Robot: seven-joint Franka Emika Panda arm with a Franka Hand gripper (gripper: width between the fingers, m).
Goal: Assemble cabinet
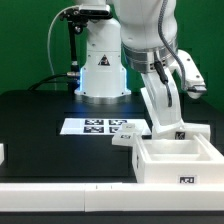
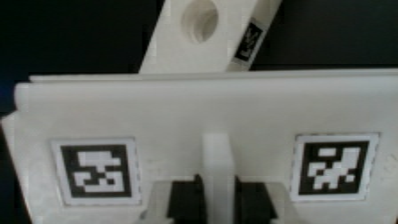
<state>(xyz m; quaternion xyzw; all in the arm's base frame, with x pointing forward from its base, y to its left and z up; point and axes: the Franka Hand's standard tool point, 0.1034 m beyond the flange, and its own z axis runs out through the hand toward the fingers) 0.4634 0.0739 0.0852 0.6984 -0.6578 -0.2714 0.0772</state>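
Begin at the exterior view's left: a small white piece [image 1: 2,152] shows only in part at the frame's edge, at 9 o'clock from the black table [image 1: 40,115]. Next you meet the marker board [image 1: 72,126], which lies flat near the middle. The white robot base [image 1: 100,60] stands behind it, at 12 o'clock from the board.

At about 4 o'clock from the board you find a small block [image 1: 124,140] of the cabinet. It lies just beside the open box [image 1: 160,178], at that box's 10 o'clock corner. The box rests on the table with its opening upward and shows one tag on its front wall.

Above the box the arm comes down from 12 o'clock. The gripper [image 1: 162,97] has its jaws drawn narrow, and they seem to pinch a ridge in the middle of a white panel [image 1: 172,120]. This panel hangs tilted, with its lower end toward 5 o'clock, near a separate white piece with a tag at the back rim of the box. You cannot tell if the panel touches the rim.

In the wrist view, a white part with two tags [image 2: 214,110] is very close and fills most of the picture. Beyond it lies a slim white piece with an oval hole [image 2: 196,35]. You cannot tell which cabinet parts these are.
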